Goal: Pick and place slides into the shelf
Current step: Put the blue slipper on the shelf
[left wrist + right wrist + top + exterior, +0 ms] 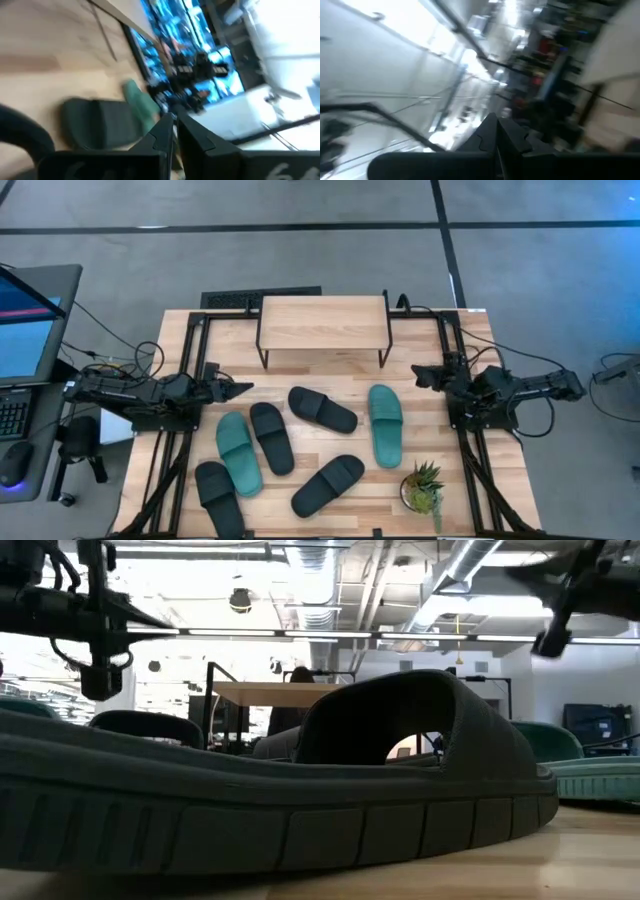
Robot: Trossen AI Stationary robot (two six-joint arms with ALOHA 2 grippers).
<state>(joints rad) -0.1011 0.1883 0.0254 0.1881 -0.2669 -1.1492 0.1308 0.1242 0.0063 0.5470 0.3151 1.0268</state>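
Observation:
Several slides lie soles down on the wooden table in front of the shelf (323,328). Two are teal (238,452) (385,423). The dark ones include one near the middle (322,409), one beside the left teal slide (271,437) and one toward the near edge (328,484). The shelf stands on thin black legs at the table's far side, with nothing on its top board. My left gripper (240,389) hovers shut at the table's left, pointing level toward the slides. My right gripper (420,373) hovers shut at the right, tilted upward.
A small potted plant (423,488) stands near the front right corner. In the low view a dark slide (300,800) fills the foreground. Black frame rails (180,430) run along both table sides. A monitor (25,320) and keyboard sit off the table's left.

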